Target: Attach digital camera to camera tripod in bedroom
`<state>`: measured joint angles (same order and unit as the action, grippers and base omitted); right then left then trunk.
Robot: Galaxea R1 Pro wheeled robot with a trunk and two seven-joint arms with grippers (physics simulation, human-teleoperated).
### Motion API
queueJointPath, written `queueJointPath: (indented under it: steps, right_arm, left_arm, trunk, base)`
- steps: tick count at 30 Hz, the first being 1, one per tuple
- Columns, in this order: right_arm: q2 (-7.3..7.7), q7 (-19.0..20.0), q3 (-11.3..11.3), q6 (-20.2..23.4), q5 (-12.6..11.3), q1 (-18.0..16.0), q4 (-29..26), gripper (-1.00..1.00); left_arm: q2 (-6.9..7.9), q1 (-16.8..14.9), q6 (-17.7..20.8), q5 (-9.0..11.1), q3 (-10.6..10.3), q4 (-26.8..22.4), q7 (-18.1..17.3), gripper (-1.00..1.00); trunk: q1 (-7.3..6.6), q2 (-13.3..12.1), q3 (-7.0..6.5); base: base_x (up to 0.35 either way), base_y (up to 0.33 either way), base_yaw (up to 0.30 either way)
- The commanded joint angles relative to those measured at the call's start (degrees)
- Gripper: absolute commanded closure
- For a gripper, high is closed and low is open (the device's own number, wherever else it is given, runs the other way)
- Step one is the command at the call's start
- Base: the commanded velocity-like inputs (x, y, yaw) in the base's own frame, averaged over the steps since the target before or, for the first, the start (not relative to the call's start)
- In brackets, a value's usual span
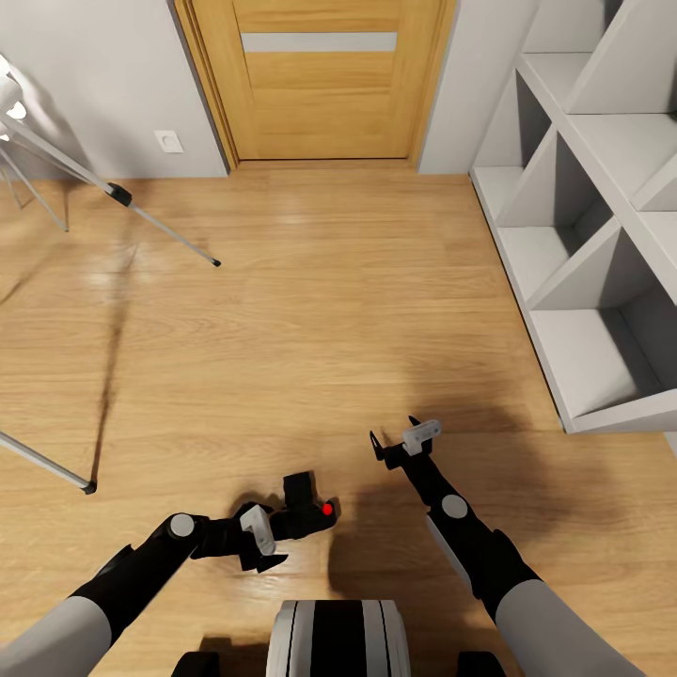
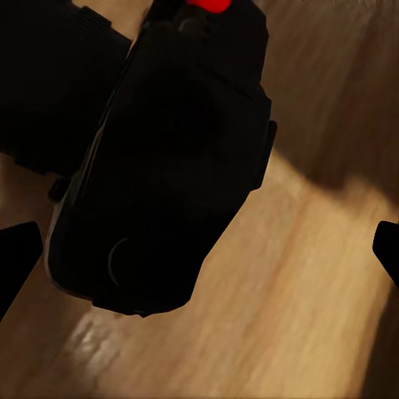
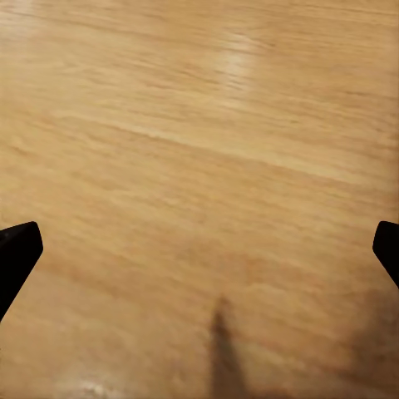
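The robot's white-and-black trunk point(image 1: 337, 639) sat nearest the head camera, low between the two arms. Just ahead of it, the left gripper point(image 1: 266, 538) reached inward, and the digital camera point(image 1: 306, 511) sat right at its fingertips, red button point(image 1: 327, 509) facing up. In the left wrist view the digital camera point(image 2: 166, 166) loomed very close as a dark body with the red button point(image 2: 208, 5) at its far end, and the two black fingertips point(image 2: 17, 258) stood wide apart at the picture's edges. Whether those fingers actually clamped the camera could not be told, since the contact was hidden.

To the right of the left gripper and a little farther forward, the right gripper point(image 1: 406, 437) hung over bare light wood floor point(image 1: 329, 310), well apart from the digital camera. Its fingers were spread and held nothing; the right wrist view showed its fingertips point(image 3: 18, 253) wide apart over the floor point(image 3: 199, 166).

Far ahead and to the left of the left gripper stood the camera tripod point(image 1: 56, 160), its silver-grey legs splayed, one black foot point(image 1: 215, 262) planted forward on the floor and another point(image 1: 88, 487) closer in. A wooden door point(image 1: 320, 80) closed the pale grey wall beyond both grippers, and white cube shelves point(image 1: 592, 226) lined the side beyond the right gripper.
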<state>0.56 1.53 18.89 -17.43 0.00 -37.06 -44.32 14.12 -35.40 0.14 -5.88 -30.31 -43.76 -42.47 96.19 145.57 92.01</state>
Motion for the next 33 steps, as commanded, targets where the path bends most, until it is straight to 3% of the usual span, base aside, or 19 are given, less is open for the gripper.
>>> queueJointPath:
  steps: [1, 33]
  right_arm:
    - [0.01, 0.05, 0.10, -0.15, -0.01, -0.03, 0.02, -1.00]
    - [0.04, 0.05, 0.10, -0.15, -0.07, -0.03, 0.02, -1.00]
  left_arm:
    - [0.03, -0.02, 0.02, -0.28, -0.06, -0.13, -0.06, -1.00]
    - [0.20, -0.02, 0.04, -0.27, 0.44, -0.43, -0.05, -1.00]
  trunk:
    - [-0.01, 0.01, 0.03]
    - [-0.01, 0.01, 0.03]
  base:
    - [0.000, 0.000, 0.000]
    - [0.000, 0.000, 0.000]
